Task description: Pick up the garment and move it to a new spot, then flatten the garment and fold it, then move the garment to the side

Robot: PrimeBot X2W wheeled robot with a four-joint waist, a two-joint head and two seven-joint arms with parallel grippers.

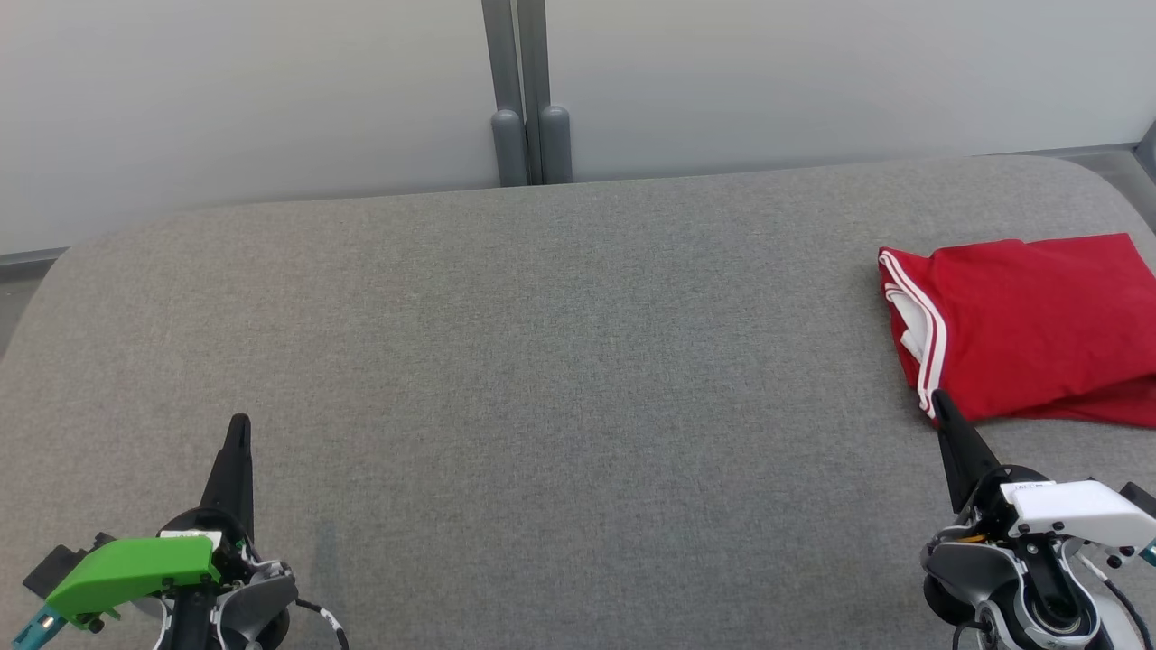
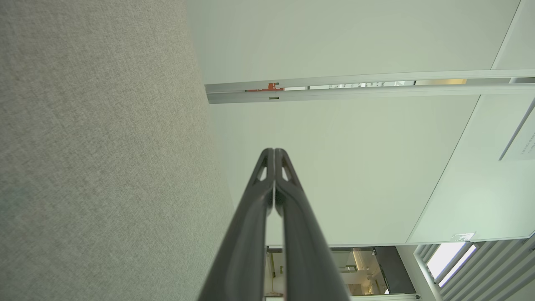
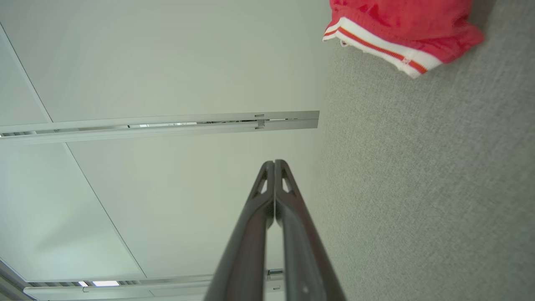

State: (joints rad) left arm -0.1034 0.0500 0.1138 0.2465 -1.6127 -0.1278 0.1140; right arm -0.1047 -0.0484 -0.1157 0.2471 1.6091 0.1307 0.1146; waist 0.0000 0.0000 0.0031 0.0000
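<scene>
left gripper (image 1: 238,426) clenched, empty, near left over grey table (image 1: 560,361) | right gripper (image 1: 939,399) clenched, empty, near right, tip raised clear of striped hem (image 1: 933,366) of garment (image 1: 1039,325) | garment folded, far right

left gripper (image 1: 238,426) long dark tapered fingers (image 1: 231,478), green wrist cover (image 1: 131,567), teal plug (image 1: 27,627), striped cable (image 1: 327,619); right gripper (image 1: 939,402) same fingers, white cover (image 1: 1079,507) with black screws (image 1: 1023,528), grey joint (image 1: 957,560)
</scene>
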